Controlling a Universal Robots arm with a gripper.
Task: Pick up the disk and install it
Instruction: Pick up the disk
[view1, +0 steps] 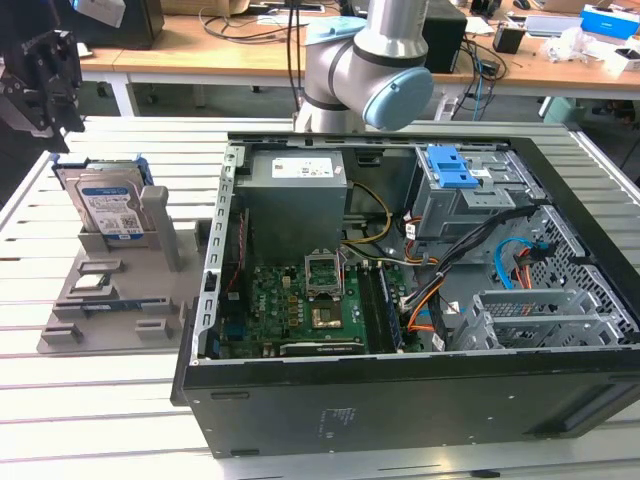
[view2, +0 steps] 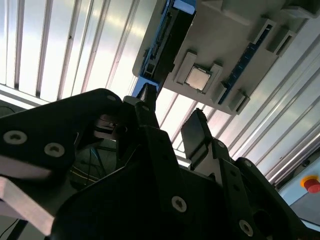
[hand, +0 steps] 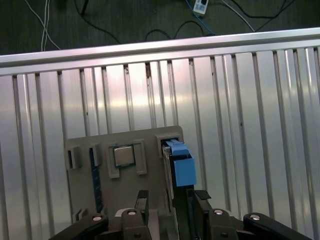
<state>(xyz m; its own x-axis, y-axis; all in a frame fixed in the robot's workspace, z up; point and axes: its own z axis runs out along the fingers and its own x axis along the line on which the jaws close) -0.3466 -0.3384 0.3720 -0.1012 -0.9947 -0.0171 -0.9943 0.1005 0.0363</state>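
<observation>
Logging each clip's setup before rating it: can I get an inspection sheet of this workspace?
Surface: slatted metal table, carrying a grey holder and an open computer case.
Job's things: disk stands on edge in the holder, not gripped.
Clutter: square chip seated in the holder.
Grippers: gripper open, empty, above the disk.
Cables: orange, blue and black cables inside the case.
Surroundings: desks with wires behind.

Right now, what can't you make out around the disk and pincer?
Disk lower part: exterior view, sunk in the grey holder.
Disk label: first wrist view, disk seen edge-on.
Pincer body: both wrist views, cut off by the picture edge.
</observation>
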